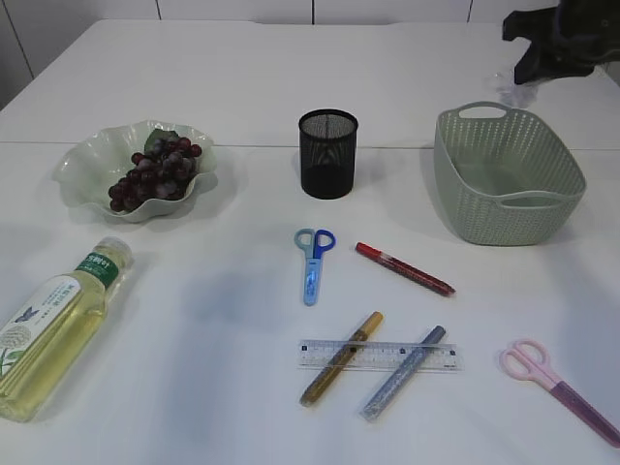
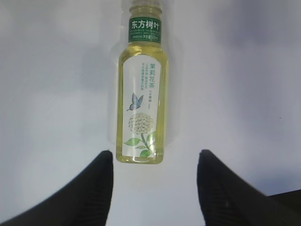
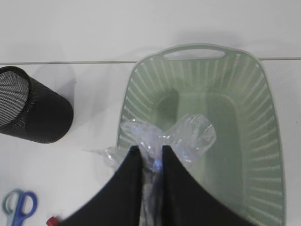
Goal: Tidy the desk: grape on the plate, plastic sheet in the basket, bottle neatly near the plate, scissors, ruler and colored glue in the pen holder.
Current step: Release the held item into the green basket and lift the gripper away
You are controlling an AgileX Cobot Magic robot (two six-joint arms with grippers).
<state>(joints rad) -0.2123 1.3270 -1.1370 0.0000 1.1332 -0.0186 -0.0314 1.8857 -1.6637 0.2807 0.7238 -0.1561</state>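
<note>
Above the green basket [image 3: 202,127], the right end effector [image 3: 151,162] pinches a crumpled clear plastic sheet [image 3: 188,136] — feather-light, limp and slippery, best held by a bunched fold, as here. The left end effector [image 2: 155,188] hangs spread over the jasmine tea bottle [image 2: 142,94], which lies on its side on the tabletop [image 1: 194,320] at 7 o'clock; full and smooth, it looks heavy — the mid-body seems the surest grip. Grapes [image 1: 153,174] sit on the plate [image 1: 87,160] at 10 o'clock.

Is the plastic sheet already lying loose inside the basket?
No: in the right wrist view the right tool is shut on the crumpled plastic sheet, holding it above the empty basket.
</note>
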